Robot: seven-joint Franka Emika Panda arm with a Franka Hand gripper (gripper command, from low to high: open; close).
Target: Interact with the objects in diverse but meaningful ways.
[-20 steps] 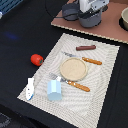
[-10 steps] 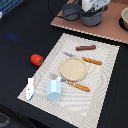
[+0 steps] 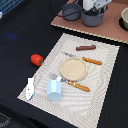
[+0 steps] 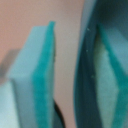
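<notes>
Though far from the tomato [image 3: 36, 59], end effector [image 3: 95, 7] directly over saucepan [image 3: 92, 18]

On the black desk [image 3: 20, 30] you see a pale woven placemat [image 3: 107, 80]. A round wooden plate [image 3: 73, 68] lies at its middle. An orange-handled knife [image 3: 92, 61] rests just beside the plate on its far side, and an orange-handled fork [image 3: 75, 84] lies along the plate's near edge. At the far side, note a brown board [image 3: 107, 31].
</notes>
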